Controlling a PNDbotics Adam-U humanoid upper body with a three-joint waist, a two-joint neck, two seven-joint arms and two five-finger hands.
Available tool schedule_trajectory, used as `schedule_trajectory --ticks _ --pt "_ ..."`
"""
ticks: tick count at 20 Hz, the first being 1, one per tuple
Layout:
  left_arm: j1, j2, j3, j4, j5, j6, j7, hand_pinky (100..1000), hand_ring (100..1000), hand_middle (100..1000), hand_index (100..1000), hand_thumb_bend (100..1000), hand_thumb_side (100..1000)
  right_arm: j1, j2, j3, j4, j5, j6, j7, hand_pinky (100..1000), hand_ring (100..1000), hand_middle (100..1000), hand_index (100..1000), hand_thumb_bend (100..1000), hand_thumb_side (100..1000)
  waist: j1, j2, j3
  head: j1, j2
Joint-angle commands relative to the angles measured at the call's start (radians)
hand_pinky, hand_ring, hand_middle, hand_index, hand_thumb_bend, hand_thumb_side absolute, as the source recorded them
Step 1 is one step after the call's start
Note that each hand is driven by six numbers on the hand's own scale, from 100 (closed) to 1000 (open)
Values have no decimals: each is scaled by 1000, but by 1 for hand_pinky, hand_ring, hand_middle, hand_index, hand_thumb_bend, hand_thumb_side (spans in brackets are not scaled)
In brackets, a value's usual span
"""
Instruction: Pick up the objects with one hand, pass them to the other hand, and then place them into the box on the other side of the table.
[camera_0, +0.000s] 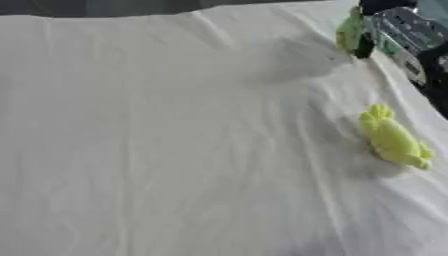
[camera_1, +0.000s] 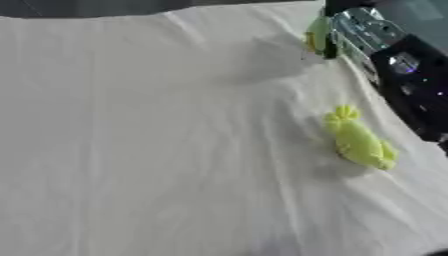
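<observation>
- 2 yellow-green objects in view: 1 lying on the white-clothed tabletop (camera_0: 175, 150), toward the right side; the other up at the top right, against the right hand.
- Lying object (camera_0: 395, 139): elongated, soft-looking, a small tuft at its far end, untouched, well apart from either hand.
- Right hand (camera_1: 367, 31): entering from the upper right corner, low at the cloth, casting a shadow beneath; appears closed round the second green object (camera_1: 318, 35), though blur hides exactly how the fingers sit.
- Left hand: nowhere in either view, so state unknown.
- No box visible on either side of the tabletop.
- Progress, judged from the layout: early. Apparently 1 pick-up under way by the right hand; no handover possible yet with the left hand absent.
- Still to do: pass the held object across, place it in the box on the far side, then repeat for the object on the cloth.
</observation>
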Motion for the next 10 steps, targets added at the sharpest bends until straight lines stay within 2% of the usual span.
schedule_trajectory --ticks 1,10 --pt "-6 34 20 -15 -4 0 -4 735 777 747 728 100 685 -15 -29 -28 -15 -1 284 284 755 638 410 474 342 100 0 -26 -4 0 -1" --pt "-6 33 19 -16 -5 0 -9 737 778 747 728 100 681 -44 -15 -63 -94 44 284 284 760 600 383 472 274 100 0 -49 -19 3 11"
